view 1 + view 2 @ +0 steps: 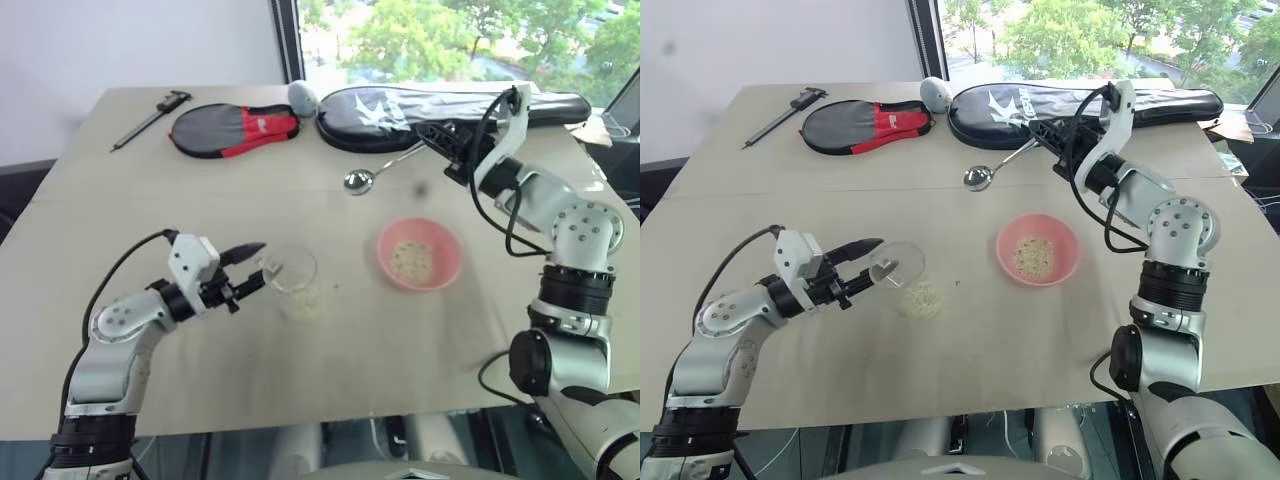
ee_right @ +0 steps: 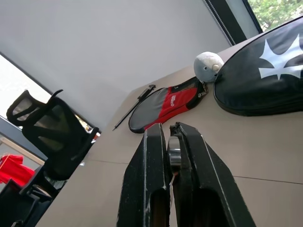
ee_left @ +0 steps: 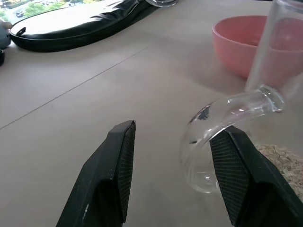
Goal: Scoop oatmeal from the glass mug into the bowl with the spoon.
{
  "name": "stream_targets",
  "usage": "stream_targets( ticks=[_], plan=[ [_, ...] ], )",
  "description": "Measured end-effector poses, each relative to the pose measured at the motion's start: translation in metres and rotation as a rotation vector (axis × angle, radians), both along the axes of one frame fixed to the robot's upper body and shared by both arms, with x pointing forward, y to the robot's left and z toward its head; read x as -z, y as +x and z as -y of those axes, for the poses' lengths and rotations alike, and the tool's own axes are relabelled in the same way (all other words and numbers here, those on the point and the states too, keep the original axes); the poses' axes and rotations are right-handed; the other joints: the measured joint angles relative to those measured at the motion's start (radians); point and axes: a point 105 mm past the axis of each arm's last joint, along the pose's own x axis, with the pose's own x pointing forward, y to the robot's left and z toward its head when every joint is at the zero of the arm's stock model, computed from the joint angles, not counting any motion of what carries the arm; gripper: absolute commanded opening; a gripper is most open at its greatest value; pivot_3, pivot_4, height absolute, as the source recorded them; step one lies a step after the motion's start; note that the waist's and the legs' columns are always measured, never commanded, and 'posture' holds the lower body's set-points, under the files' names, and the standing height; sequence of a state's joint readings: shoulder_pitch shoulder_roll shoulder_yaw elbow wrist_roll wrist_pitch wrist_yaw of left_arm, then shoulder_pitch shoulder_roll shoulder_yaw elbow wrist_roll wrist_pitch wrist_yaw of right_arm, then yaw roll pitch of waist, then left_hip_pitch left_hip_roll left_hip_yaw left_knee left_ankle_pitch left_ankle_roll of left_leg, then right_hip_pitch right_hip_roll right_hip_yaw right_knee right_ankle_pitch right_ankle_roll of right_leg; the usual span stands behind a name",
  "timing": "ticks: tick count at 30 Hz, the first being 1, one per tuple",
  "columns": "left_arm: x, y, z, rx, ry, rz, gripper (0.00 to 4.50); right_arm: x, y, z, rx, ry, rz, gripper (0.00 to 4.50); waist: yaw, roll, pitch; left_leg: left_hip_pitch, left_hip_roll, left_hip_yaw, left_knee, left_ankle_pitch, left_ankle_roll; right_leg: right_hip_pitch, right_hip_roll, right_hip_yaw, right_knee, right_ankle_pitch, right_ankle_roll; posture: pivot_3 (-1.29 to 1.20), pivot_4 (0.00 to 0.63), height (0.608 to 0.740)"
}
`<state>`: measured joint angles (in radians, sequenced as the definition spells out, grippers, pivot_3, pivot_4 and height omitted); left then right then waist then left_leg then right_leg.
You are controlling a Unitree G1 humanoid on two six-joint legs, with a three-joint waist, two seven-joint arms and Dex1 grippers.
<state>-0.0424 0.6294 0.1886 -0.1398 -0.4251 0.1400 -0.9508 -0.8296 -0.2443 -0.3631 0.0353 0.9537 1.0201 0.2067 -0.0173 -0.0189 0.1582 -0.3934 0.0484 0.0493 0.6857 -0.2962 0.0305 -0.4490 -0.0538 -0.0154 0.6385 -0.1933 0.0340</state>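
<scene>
Left end effector (image 1: pixel 256 268) spread at the glass mug's (image 1: pixel 289 270) handle; right end effector (image 1: pixel 447 152) pinching the spoon (image 1: pixel 372 173) — pink bowl (image 1: pixel 419 254) at the mug's 3 o'clock.

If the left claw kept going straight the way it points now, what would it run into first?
The glass mug. The left claw, open, already has the mug's handle between its fingers in the wrist view, so the mug's wall looks first in line; the bowl lies beyond it.

Spoon (image 2: pixel 174 158) handle mostly hidden between the right jaws (only a sliver shows), glass mug (image 3: pixel 279 71) cut off by the frame edge
</scene>
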Motion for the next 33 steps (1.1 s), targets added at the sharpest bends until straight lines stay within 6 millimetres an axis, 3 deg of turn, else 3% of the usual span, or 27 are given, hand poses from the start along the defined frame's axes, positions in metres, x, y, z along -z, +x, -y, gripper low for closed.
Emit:
stream_targets(
  ticks=[1,4,7,8,14,18,27,33],
  plan=[
    [0.001,0.001,0.002,0.002,-0.012,-0.003,2.48,0.0,0.0,0.0,0.0,0.0,-0.001,0.0,0.001,0.0,0.0,0.0,0.0,0.0,0.0,0.0,0.0,0.0,0.0,0.0,0.0,0.0,0.0,0.0,0.15,0.74],
    [-0.002,0.006,0.003,-0.014,-0.026,0.011,1.73,-0.001,-0.001,0.0,0.001,-0.002,0.005,0.0,0.002,0.0,0.0,0.0,0.0,0.0,0.0,0.0,0.0,0.0,0.0,0.0,0.0,0.0,0.0,0.0,0.15,0.74],
    [-0.004,0.008,0.003,-0.019,-0.031,0.022,0.2,-0.002,-0.002,0.0,0.0,-0.003,0.014,0.0,0.003,0.0,0.0,0.0,0.0,0.0,0.0,0.0,0.0,0.0,0.0,0.0,0.0,0.0,0.0,0.0,0.15,0.74],
    [-0.003,0.009,0.003,-0.029,-0.032,0.018,0.03,-0.002,-0.002,0.0,0.0,-0.003,0.013,0.0,0.003,0.0,0.0,0.0,0.0,0.0,0.0,0.0,0.0,0.0,0.0,0.0,0.0,0.0,0.0,0.0,0.15,0.74],
    [-0.003,0.01,0.002,-0.041,-0.037,0.019,0.03,0.0,-0.002,0.0,0.004,-0.004,0.005,0.0,0.002,0.0,0.0,0.0,0.0,0.0,0.0,0.0,0.0,0.0,0.0,0.0,0.0,0.0,0.0,0.0,0.15,0.74],
    [-0.008,0.022,0.004,-0.083,-0.051,0.041,0.03,-0.006,-0.01,-0.008,-0.059,0.014,0.014,0.0,0.004,0.0,0.0,0.0,0.0,-0.001,0.0,0.0,0.0,0.0,0.0,-0.001,0.0,0.0,0.0,0.0,0.15,0.74],
    [-0.027,0.06,0.015,-0.107,0.027,0.168,0.03,-0.073,-0.054,-0.047,-0.273,0.008,0.247,0.0,0.003,0.0,0.0,-0.001,0.0,-0.001,0.0,0.0,0.0,0.0,0.0,-0.001,-0.001,0.0,0.0,0.0,0.15,0.74],
    [-0.032,0.077,0.023,-0.096,0.057,0.225,0.03,-0.056,-0.066,-0.066,-0.345,-0.224,0.312,0.0,0.005,0.0,0.0,-0.003,0.0,-0.001,0.0,0.0,0.0,0.0,0.0,-0.002,-0.003,0.0,0.0,0.0,0.15,0.74]
  ],
)
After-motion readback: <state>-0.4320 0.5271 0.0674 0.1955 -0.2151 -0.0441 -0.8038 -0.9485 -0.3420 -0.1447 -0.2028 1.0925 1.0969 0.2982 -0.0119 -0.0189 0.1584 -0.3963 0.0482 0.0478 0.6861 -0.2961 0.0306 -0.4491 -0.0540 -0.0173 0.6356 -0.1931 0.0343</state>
